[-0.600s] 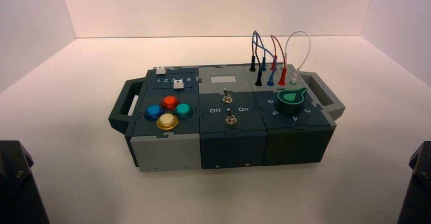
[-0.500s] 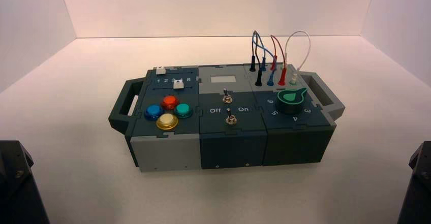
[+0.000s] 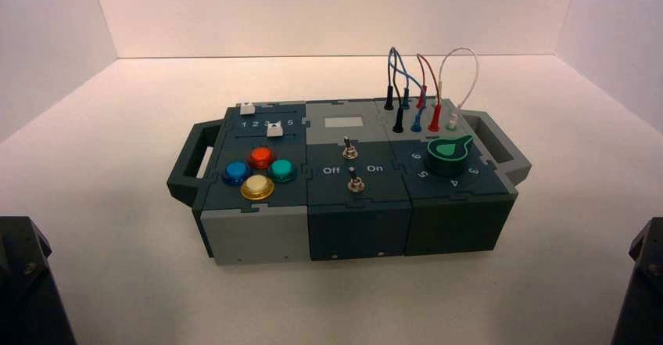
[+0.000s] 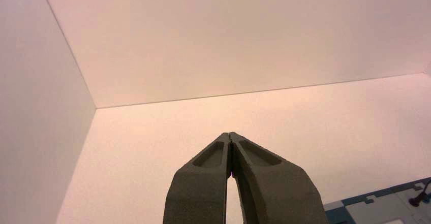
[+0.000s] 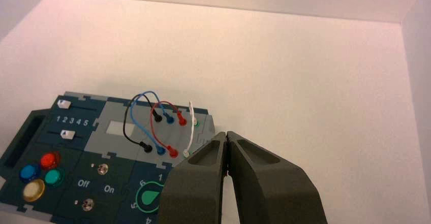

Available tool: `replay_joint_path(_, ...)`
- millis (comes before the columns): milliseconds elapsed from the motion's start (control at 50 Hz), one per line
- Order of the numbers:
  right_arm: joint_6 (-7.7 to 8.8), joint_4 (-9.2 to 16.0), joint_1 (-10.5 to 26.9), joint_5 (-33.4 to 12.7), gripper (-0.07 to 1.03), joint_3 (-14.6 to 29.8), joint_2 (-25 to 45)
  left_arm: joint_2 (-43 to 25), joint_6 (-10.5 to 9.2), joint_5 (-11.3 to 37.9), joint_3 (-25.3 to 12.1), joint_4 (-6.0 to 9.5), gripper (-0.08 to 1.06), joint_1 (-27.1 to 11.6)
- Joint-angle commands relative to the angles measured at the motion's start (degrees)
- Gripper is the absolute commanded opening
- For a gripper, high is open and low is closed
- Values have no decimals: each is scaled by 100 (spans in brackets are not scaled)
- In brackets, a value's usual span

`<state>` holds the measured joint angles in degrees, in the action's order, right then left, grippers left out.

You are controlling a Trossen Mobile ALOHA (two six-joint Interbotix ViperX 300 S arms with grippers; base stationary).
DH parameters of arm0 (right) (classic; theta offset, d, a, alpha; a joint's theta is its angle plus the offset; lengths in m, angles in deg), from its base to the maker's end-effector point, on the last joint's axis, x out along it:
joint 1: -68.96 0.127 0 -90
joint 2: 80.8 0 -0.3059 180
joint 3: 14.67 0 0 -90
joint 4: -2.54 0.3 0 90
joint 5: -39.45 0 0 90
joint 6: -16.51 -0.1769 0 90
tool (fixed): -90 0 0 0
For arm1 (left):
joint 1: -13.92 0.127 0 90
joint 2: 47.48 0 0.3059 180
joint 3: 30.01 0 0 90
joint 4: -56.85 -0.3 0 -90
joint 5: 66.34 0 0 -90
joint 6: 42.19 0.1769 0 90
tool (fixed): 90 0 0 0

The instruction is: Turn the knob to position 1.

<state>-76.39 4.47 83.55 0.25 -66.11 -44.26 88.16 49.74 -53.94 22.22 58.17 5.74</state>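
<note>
On the right end of the box point(image 3: 234, 243), top face, sits the knob point(image 3: 449, 156): dark-green dial w/ bright green teardrop cap, numbers printed round it. From the high view its tip aims far-right, toward the box's right handle point(image 3: 500, 145). Right wrist view shows the knob point(image 5: 148, 197) partly hidden behind the claw, so exact position can't be read.

Both arms are held high above the table. Left gripper point(image 4: 231, 138): fingers pressed together, tips touching, nothing btwn them; it looks over bare floor w/ only a corner of the box in sight. Right gripper point(image 5: 226, 135): fingers also closed tip to tip, empty, hanging above and near side of the knob end.

Other parts:
- Far of the knob, plug wires point(image 3: 422, 87) in black, blue, red, white loop btwn sockets.
- Centre section: two small metal toggle switches point(image 3: 350, 151), Off/On lettering beside the nearer one.
- Left section: four dome buttons point(image 3: 258, 171) (red, blue, teal, yellow) and two white sliders point(image 3: 274, 130) by a 1–5 scale.
</note>
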Motion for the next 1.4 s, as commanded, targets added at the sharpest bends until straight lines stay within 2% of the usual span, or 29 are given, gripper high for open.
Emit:
replay_joint_path(20, -53, 35, -18, -53, -2, 123, 325, -149, 9, 62, -141, 62, -3, -79)
replay_joint_path(120, -35, 88, -18, -246, -2, 229, 712, -316, 9, 237, -211, 70, -3, -290)
replay_joint_path(180, 0, 246, -18, -606, -2, 483, 1178, -554, 0, 404, -264, 79, -3, -615)
replay_joint_path(280, 35, 334, -9, -747, -2, 598, 1354, -633, -9, 448, -272, 79, -3, -729)
replay_joint_path(320, 44, 439, 9, -932, -2, 791, 1608, -826, -35, 510, -308, 79, -3, -1011)
replay_joint_path(380, 53, 527, 9, -1046, -2, 879, 1731, -932, -53, 562, -308, 79, -3, -1204)
replay_joint_path(460, 62, 624, 18, -1160, -2, 914, 1872, -1107, -70, 598, -334, 97, -3, -1635)
replay_joint_path(600, 88, 782, 62, -1239, -2, 765, 2188, -1477, -70, 633, -352, 132, -3, -2153)
replay_joint_path(720, 114, 835, 88, -1222, -2, 703, 2355, -1661, -70, 633, -369, 158, -3, -2373)
replay_joint_path(780, 114, 914, 255, -1178, -2, 668, 2558, -1872, -79, 633, -387, 167, -3, -2558)
replay_joint_path(1160, 123, 1002, 659, -1072, -2, 721, 3437, -2294, -79, 624, -545, 158, -3, -2751)
replay_joint_path(1260, 158, 1020, 686, -1055, -2, 694, 3753, -2452, -79, 615, -615, 158, -3, -2751)
replay_joint_path(1300, 229, 1020, 686, -1037, -2, 677, 3990, -2514, -70, 606, -668, 158, -3, -2751)
replay_joint_path(1400, 237, 1020, 703, -993, -2, 694, 4166, -2602, -79, 606, -712, 167, -3, -2751)
